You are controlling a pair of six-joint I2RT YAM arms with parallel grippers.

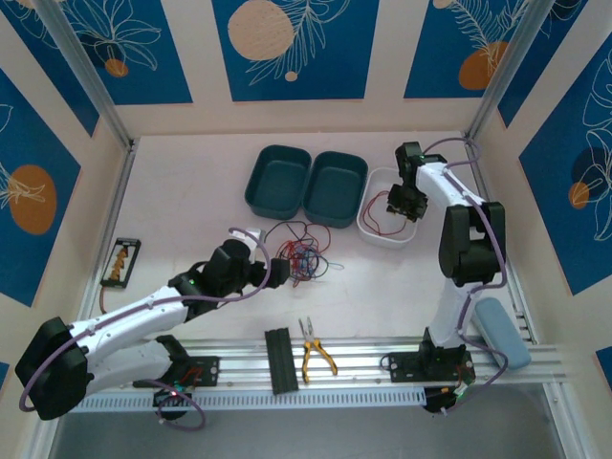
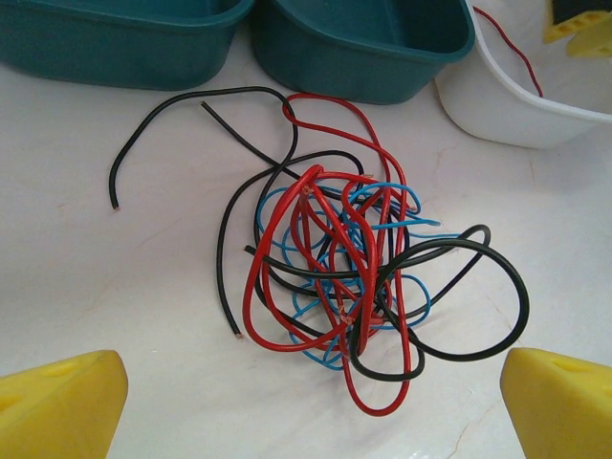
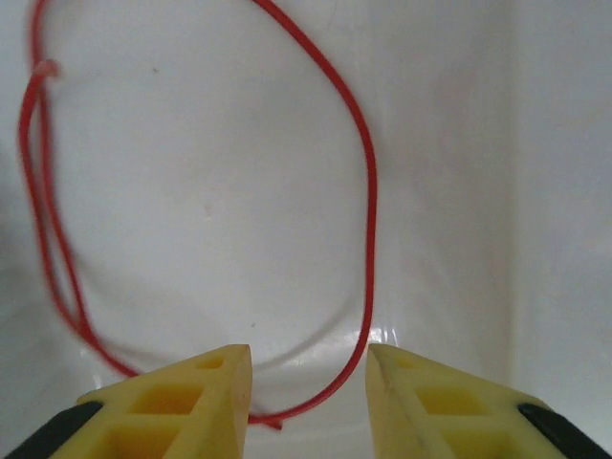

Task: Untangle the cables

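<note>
While most of the cables are one knotted heap of red, blue and black strands on the table right in front of the left gripper, one red cable sits by itself in the white bin, directly below the right gripper.

That left gripper is spread wide and isn't gripping anything. Its jaws sit either side of the heap's near edge, and no strand is touching them. A loose black end trails off to its left, and a big black loop bulges out close to its right jaw. Past the heap, two teal bins stand side by side, with the white bin just beside the right-hand one.

Over in the bin, the right gripper's jaws are partway apart. The red cable's tail drops through the gap between them, nearer the left jaw, and it isn't pinched.
</note>
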